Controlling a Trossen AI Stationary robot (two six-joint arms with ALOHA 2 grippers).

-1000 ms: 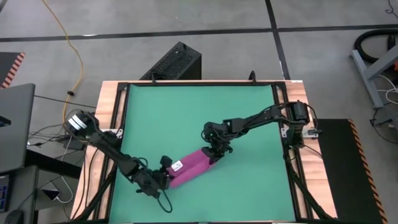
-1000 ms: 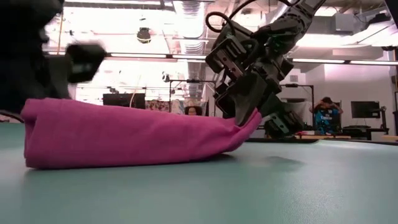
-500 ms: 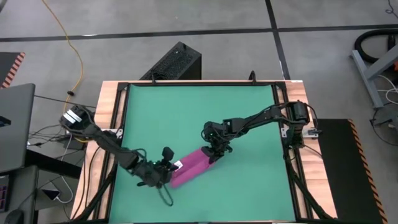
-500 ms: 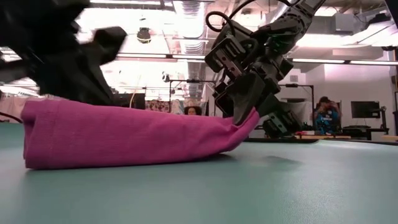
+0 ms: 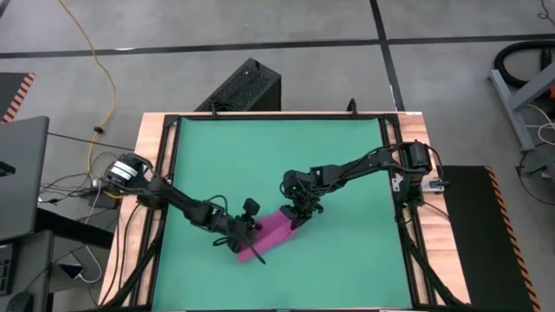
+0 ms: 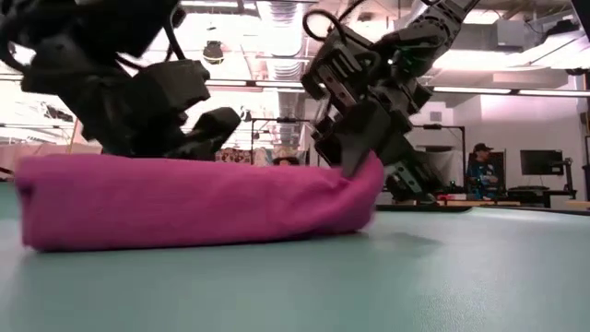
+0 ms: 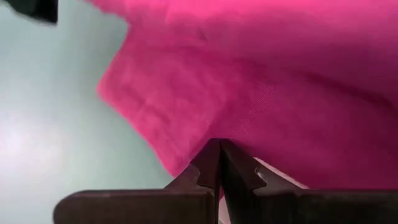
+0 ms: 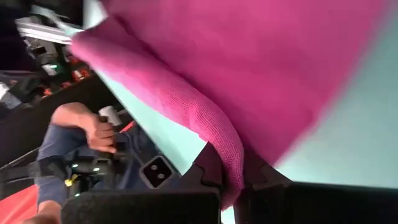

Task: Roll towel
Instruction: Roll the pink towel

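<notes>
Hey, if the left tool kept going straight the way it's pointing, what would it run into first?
The towel. The left tool is shut with its tips already at the magenta fabric, which fills the wrist view just ahead. Whether it pinches any cloth isn't clear.

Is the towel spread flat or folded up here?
Folded: the towel lies as a thick, layered bundle, one end pinched by the right end effector.

no legible text, labels, brands, numbers or signs on anything in any view.
</notes>
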